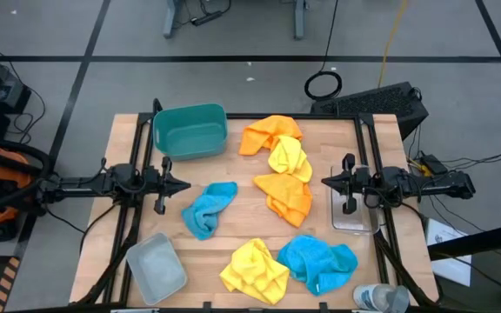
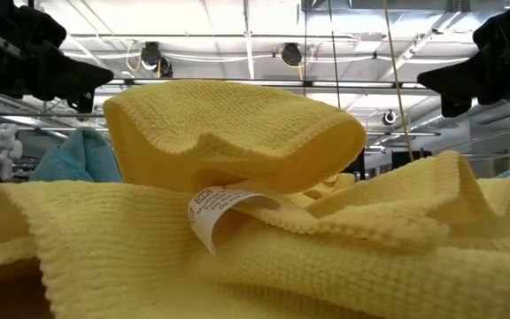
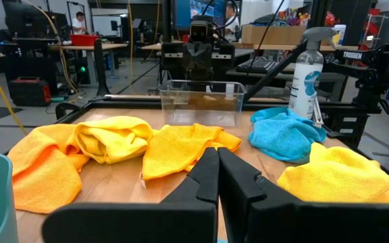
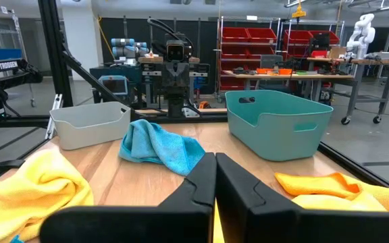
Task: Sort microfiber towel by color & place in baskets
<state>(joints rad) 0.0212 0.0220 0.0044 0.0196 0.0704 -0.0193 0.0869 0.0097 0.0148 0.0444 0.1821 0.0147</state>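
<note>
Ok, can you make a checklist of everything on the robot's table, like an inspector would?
Surface: wooden table, dark frame rails along its sides.
Towels: all six lie loose on the table, none in a bin. Two orange, two yellow, two blue.
Bins: teal bin, grey bin and clear bin, all without towels.
Clutter: spray bottle at the table's corner.
Grippers: left gripper and right gripper both shut, holding nothing, facing each other across the table.
Cables: yellow cord and black coil on the floor.
Surroundings: workshop with benches and red shelves.
</note>
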